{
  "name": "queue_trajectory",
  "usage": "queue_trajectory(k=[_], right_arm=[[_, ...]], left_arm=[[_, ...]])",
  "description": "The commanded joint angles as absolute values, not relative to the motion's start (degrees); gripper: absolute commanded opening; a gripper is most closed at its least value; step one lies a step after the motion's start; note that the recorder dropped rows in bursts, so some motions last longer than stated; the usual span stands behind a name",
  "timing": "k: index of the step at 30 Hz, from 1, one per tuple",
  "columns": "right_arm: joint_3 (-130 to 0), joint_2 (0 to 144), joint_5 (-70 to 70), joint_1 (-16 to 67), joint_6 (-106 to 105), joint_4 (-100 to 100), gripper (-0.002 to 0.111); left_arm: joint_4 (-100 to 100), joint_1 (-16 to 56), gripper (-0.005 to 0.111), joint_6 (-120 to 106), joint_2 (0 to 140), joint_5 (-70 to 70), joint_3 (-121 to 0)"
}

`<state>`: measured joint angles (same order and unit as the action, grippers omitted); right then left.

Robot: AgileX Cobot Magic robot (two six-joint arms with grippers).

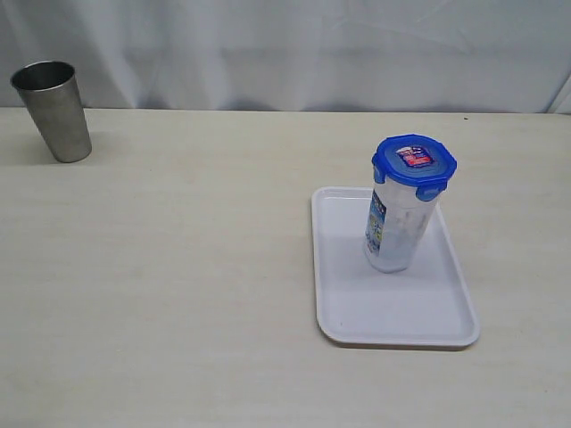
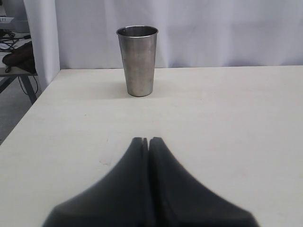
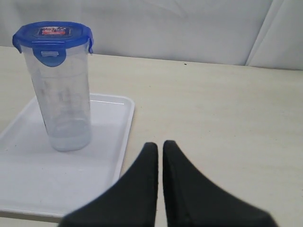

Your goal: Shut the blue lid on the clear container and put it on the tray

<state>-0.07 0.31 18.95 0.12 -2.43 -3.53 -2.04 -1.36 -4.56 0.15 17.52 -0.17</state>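
Observation:
The clear container stands upright on the white tray, and the blue lid sits on top of it. The right wrist view shows the same container, lid and tray. My right gripper is shut and holds nothing; it is over bare table beside the tray's edge, well short of the container. My left gripper is shut and holds nothing, far from the tray. Neither gripper shows in the exterior view.
A grey steel cup stands at the far left of the table, also in the left wrist view as the cup ahead of the left gripper. A white curtain hangs behind the table. The table's left edge drops off beside the cup.

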Motion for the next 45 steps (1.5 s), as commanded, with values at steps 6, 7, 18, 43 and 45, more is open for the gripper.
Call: queue_trajectory(k=[6, 7, 18, 43, 45], right_arm=[[0.00, 0.00, 19.16, 0.17, -2.25, -3.40, 0.004], [0.00, 0.00, 19.16, 0.17, -2.25, -3.40, 0.004], [0.00, 0.00, 19.16, 0.17, -2.25, -3.40, 0.004], [0.00, 0.00, 19.16, 0.17, -2.25, -3.40, 0.004], [0.00, 0.00, 19.16, 0.17, -2.25, -3.40, 0.004]], left_arm=[[-2.23, -1.27, 0.000, -4.66, 0.00, 17.39, 0.00], [-2.23, -1.27, 0.000, -4.66, 0.00, 17.39, 0.00], [-2.23, 0.77, 0.000, -4.66, 0.00, 17.39, 0.00], [-2.23, 0.77, 0.000, -4.66, 0.00, 17.39, 0.00], [-2.23, 0.77, 0.000, -4.66, 0.00, 17.39, 0.00]])
